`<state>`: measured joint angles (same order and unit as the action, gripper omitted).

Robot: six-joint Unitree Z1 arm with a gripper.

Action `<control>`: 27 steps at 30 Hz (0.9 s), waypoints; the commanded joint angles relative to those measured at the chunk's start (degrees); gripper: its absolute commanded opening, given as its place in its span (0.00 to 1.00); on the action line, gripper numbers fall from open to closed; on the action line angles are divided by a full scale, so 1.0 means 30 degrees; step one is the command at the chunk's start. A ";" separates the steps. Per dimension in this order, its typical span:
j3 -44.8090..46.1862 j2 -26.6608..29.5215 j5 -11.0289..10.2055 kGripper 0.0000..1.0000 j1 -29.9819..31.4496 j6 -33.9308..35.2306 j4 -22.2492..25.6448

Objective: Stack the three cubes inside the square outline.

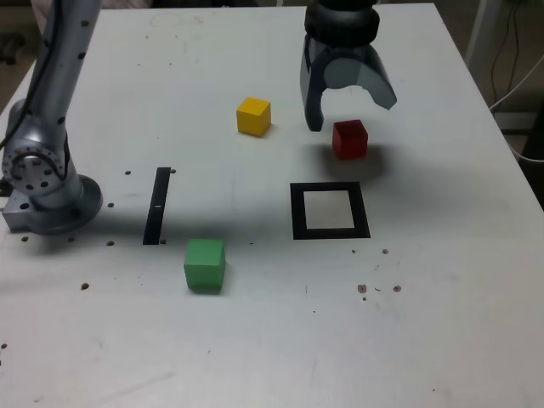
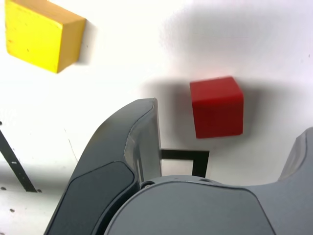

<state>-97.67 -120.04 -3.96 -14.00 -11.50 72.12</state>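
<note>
- Arm base: we see it at the exterior view's left, standing on the white table, with a grey arm link rising above it.
- Black strip: we find it narrow and straight, lying flat between the arm base and the square outline.
- Green cube: we observe it on the table, nearer the exterior view's bottom edge than the other two cubes and well apart from them.
- Yellow cube: we note it on the table, beyond the green cube and to the exterior view's left of the gripper.
- Square outline: we see a thick black border around a white centre, with no cube inside; part of it also shows in the wrist view, past the gripper.
- Red cube: we locate it on the table just beyond the square outline, outside its border.
- Gripper: we see its two curved fingers spread wide, holding nothing; in the wrist view, the red cube appears in the gap ahead of them, untouched.
</note>
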 commanded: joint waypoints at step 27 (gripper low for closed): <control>-0.0480 -0.2040 0.0466 0.84 -0.0088 0.0032 -0.1064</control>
<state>-99.00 -125.56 -2.69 -14.10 -11.26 68.95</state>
